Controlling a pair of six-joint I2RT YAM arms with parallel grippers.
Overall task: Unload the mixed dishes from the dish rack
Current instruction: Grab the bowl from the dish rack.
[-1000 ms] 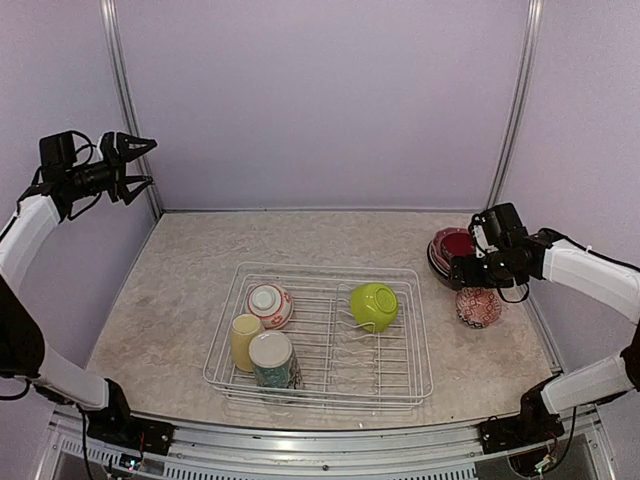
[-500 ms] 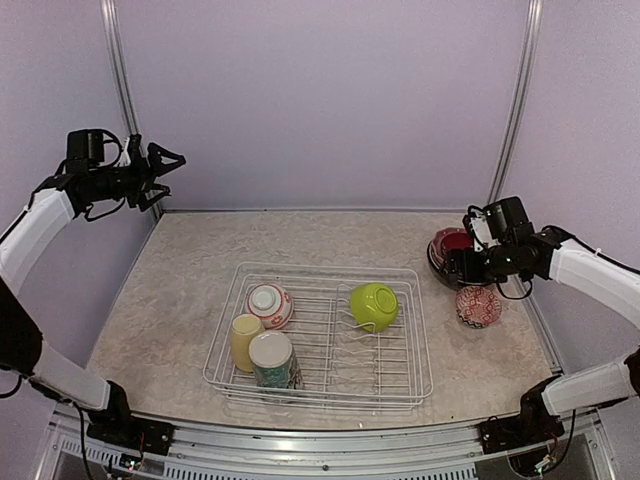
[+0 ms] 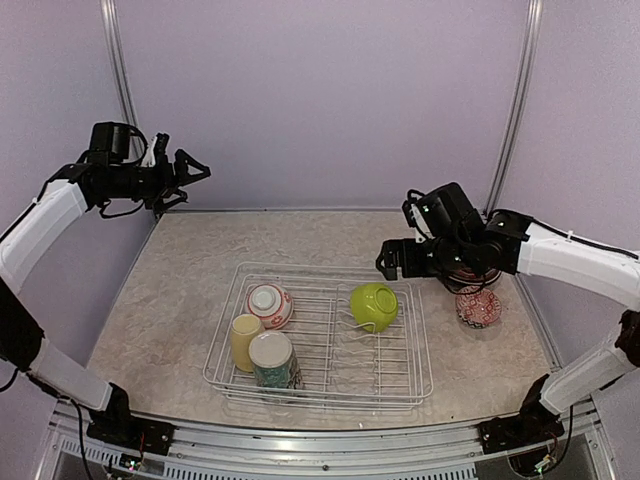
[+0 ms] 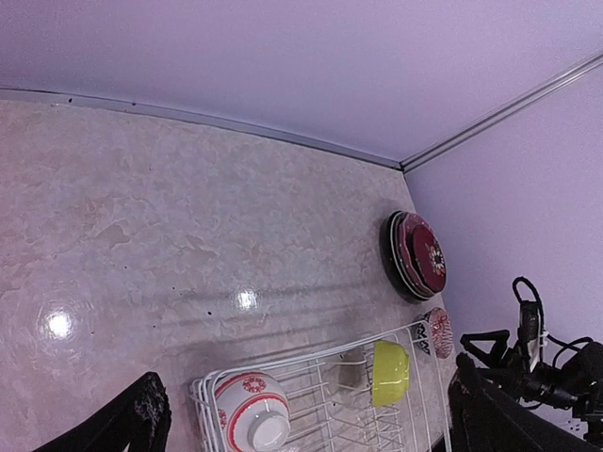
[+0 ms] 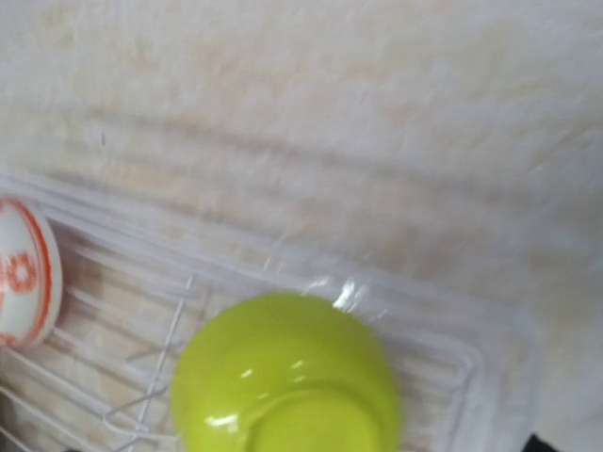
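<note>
The dish rack [image 3: 405, 372] sits mid-table. It holds a lime-green bowl [image 3: 373, 306], upside down, a red-and-white bowl [image 3: 268, 305], a pale yellow mug [image 3: 243, 340] and a floral cup [image 3: 274, 360]. My right gripper [image 3: 392, 262] hovers open and empty just behind the lime-green bowl [image 5: 287, 377]. A red-patterned bowl [image 3: 478, 307] stands right of the rack. The stacked plates [image 4: 415, 256] lie behind it, mostly hidden by my right arm in the top view. My left gripper [image 3: 190, 172] is open and empty, high at the back left.
Walls close the table at the back and on both sides. The left wrist view shows the rack's far corner [image 4: 203, 388], the lime-green bowl [image 4: 390, 372] and the red-patterned bowl [image 4: 439, 331]. The rack's rim [image 5: 424, 315] crosses the right wrist view.
My right arm has swung left, from the red-patterned bowl and plates to the rack's back right corner. My left gripper has moved right along the back wall.
</note>
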